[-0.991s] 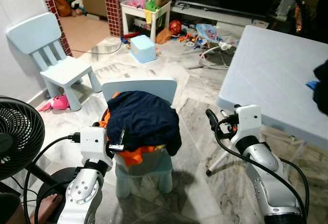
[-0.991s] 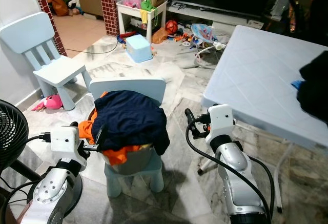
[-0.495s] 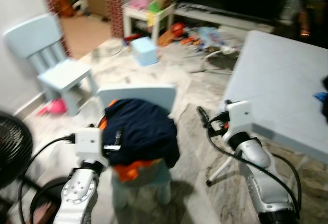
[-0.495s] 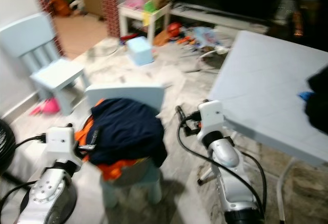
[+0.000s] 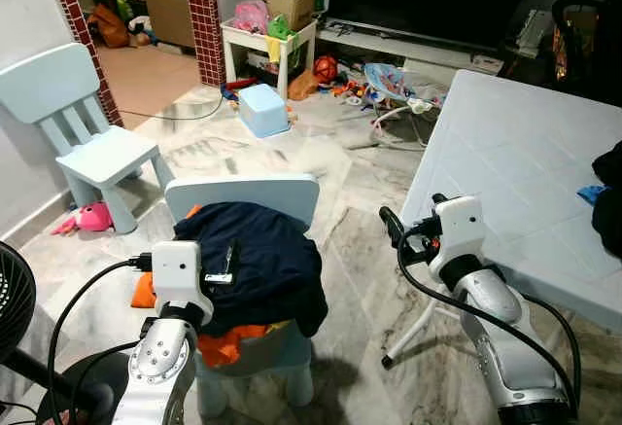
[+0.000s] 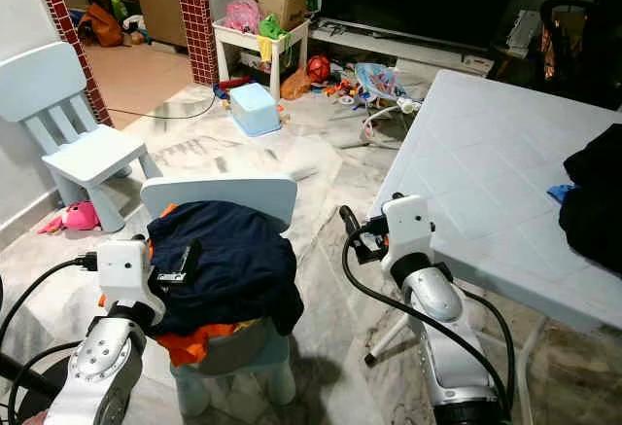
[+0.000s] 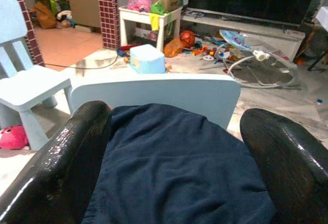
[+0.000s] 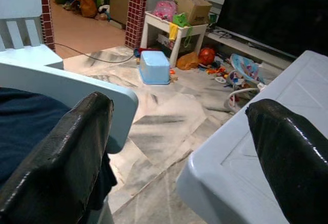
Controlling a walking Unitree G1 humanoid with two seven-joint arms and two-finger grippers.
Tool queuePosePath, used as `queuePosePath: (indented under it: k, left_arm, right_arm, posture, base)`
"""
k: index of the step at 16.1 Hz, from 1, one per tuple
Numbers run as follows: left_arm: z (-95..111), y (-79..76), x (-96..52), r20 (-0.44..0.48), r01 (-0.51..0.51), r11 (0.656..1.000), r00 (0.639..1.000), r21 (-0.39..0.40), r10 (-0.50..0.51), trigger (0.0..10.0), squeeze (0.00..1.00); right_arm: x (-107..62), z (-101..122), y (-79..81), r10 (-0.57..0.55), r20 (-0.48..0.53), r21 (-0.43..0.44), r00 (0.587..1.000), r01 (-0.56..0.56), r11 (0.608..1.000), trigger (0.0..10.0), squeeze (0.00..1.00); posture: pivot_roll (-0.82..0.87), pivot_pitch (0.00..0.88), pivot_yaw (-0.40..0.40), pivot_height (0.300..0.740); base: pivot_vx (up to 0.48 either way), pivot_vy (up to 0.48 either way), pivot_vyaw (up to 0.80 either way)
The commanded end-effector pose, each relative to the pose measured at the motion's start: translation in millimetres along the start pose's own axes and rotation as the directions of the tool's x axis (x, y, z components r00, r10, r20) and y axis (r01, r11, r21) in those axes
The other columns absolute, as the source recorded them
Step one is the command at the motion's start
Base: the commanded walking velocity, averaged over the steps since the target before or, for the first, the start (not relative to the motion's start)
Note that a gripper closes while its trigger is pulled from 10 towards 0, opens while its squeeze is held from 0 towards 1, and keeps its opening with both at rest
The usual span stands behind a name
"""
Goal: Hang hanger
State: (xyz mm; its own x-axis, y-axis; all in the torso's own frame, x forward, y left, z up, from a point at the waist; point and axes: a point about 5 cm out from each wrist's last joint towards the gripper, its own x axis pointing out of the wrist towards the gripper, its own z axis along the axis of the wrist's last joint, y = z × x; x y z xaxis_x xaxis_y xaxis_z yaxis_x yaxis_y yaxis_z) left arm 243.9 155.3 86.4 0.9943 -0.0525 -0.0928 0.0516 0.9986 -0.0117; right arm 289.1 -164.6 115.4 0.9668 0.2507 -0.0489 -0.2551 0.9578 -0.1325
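Both jaws spread wide and empty: left gripper [image 7: 174,183] hovers over the navy garment [image 5: 258,260] heaped on the small blue chair [image 5: 243,196], right gripper [image 8: 179,167] sits between chair and white folding table [image 5: 505,162]. No hanger can be made out.

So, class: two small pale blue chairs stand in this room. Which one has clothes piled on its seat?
The near chair, just ahead of the left end effector, holds a dark blue garment over orange cloth. The other chair, by the wall, has a bare seat.
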Motion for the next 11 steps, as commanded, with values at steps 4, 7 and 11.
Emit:
queuePosePath:
  k: [4,7,11]
  left_arm:
    - [3.5,-5.2,5.4,0.014,0.016,1.0,1.0,0.003,-0.016,10.0,0.0]
    - [3.9,-6.1,6.5,0.017,0.023,1.0,1.0,-0.004,-0.023,10.0,0.0]
    - [4.5,-7.3,8.5,0.022,0.029,0.999,0.999,-0.014,-0.028,10.0,0.0]
  right_arm:
    - [2.7,3.6,-0.6,0.008,0.009,-0.027,1.0,-0.008,1.0,10.0,0.0]
    - [3.0,4.0,0.0,0.009,0.012,-0.025,1.0,-0.009,1.0,10.0,0.0]
    - [2.0,3.9,3.7,0.027,0.014,-0.042,1.0,-0.027,0.999,10.0,0.0]
  posture:
    - [-0.06,0.0,-0.073,0.74]
    - [-0.06,0.0,-0.071,0.74]
    - [-0.06,0.0,-0.07,0.74]
  base:
    - [0.0,0.0,0.8]
    - [0.0,0.0,0.21]
    - [0.0,0.0,0.0]
